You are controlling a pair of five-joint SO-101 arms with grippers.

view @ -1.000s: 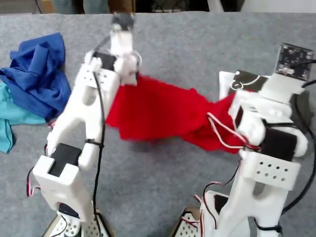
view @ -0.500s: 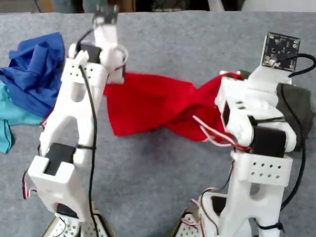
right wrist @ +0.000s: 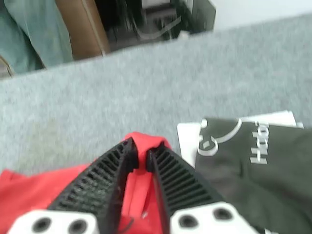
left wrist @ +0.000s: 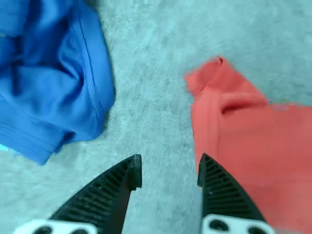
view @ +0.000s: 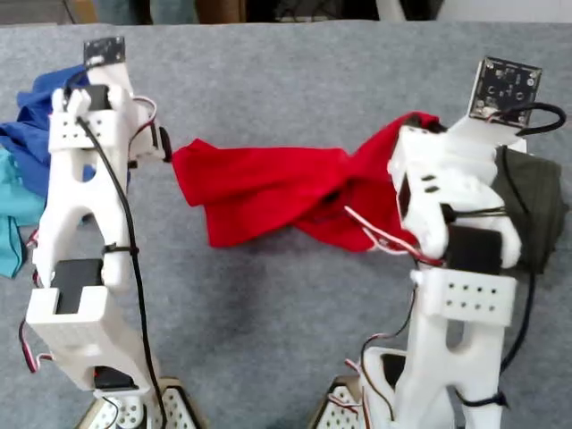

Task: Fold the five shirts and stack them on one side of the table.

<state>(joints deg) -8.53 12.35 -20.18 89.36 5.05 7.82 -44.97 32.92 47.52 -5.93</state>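
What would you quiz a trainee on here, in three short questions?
1. True or false: the left tool holds the red shirt.
2. Which shirt is the right tool clamped on? A teal, B red, C black.
3. Fill in: the left tool hangs open between the red shirt and the ___ shirt.

Key: 1 false, it is open and holds nothing. 2 B. 3 blue shirt.

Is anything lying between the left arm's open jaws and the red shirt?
Nothing visible does. The left arm's jaws stand open over bare grey table, and a corner of the red shirt lies right beside one of them. The blue shirt lies on the other side, apart from the red one.
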